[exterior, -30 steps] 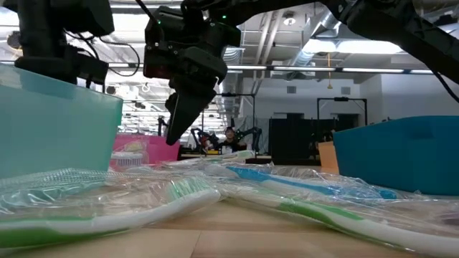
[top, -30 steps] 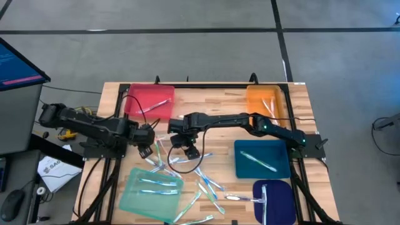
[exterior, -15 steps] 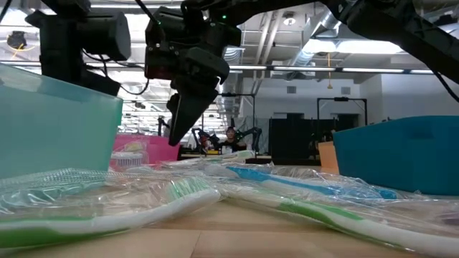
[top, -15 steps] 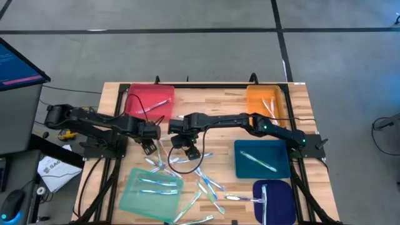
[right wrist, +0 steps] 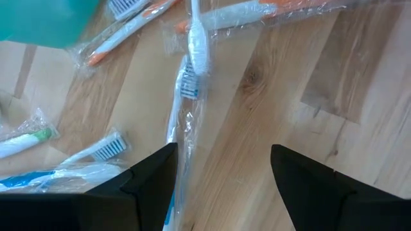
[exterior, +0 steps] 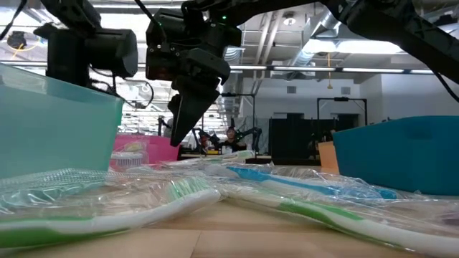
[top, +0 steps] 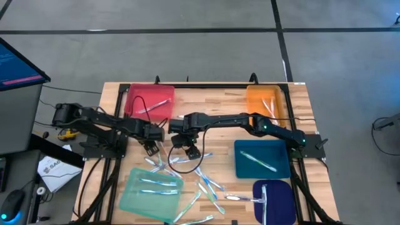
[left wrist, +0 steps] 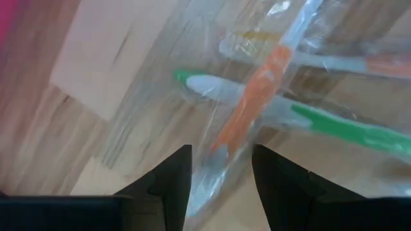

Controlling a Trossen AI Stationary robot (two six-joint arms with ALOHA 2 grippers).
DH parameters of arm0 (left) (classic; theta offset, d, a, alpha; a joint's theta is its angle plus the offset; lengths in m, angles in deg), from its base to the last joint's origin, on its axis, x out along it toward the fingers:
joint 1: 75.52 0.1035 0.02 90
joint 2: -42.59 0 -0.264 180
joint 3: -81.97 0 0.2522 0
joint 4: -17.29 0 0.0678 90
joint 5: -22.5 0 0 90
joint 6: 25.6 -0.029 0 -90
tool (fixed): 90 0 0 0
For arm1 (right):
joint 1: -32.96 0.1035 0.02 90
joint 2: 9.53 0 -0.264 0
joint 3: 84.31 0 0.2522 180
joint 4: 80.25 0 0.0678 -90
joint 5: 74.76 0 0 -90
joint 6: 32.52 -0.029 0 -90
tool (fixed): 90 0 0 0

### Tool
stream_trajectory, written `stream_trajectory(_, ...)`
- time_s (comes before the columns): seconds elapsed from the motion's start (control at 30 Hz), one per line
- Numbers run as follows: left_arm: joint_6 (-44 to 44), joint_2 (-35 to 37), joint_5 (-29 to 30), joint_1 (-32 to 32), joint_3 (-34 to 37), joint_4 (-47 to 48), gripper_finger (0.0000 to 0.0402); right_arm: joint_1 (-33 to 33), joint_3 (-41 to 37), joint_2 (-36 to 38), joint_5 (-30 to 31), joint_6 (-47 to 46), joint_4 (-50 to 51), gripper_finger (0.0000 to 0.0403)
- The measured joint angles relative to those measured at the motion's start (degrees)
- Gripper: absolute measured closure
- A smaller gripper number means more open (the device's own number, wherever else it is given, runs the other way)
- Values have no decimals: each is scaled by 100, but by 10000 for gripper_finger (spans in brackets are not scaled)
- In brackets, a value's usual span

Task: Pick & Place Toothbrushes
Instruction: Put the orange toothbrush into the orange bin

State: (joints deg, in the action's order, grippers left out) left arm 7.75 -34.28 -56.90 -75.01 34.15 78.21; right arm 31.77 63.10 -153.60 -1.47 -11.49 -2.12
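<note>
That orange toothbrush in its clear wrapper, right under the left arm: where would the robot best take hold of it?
Probably mid-handle, coming straight down. The orange toothbrush lies flat on the table, crossed over a green one, so the long handle is the narrow part the open left gripper can straddle. Closing across its width, away from the crossing, should avoid catching the neighbour.

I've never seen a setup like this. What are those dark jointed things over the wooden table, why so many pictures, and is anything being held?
They are two robot arms. Each ends in a two-finger end effector. One camera looks straight down, one sits at table height, and one rides on each wrist.

On the wooden table lie wrapped toothbrushes and coloured trays: red tray, orange tray, blue tray, teal tray and a dark blue one.

The left end effector hangs open over an orange toothbrush crossing a green toothbrush. The right end effector is open above more brushes. Neither holds anything.
</note>
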Motion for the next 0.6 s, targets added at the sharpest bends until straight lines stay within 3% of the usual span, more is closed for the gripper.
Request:
stream_trajectory(0.2,62,-161,-84,0,181,-191,268,0,0,-2,1,46,-15,159)
stream_trajectory(0.43,111,219,63,1,225,-301,381,0,0,-2,4,159,-553,159)
stream_trajectory(0.6,-2,644,101,-26,282,-308,378,0,-1,46,17,164,-992,159)
